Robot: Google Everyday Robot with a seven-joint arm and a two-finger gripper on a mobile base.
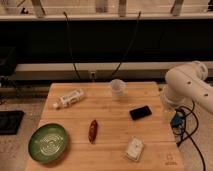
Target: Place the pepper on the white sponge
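Observation:
The pepper, small and dark red-brown, lies on the wooden table a little left of centre. The white sponge rests near the front edge, to the right of the pepper and about a hand's width from it. My white arm hangs over the table's right edge. The gripper is raised well above the table top beside that edge, open and holding nothing, well to the right of both the pepper and the sponge.
A green plate sits at the front left. A white bottle lies on its side at the back left, a white cup stands at the back centre, and a black phone lies right of centre. Cables dangle by the right edge.

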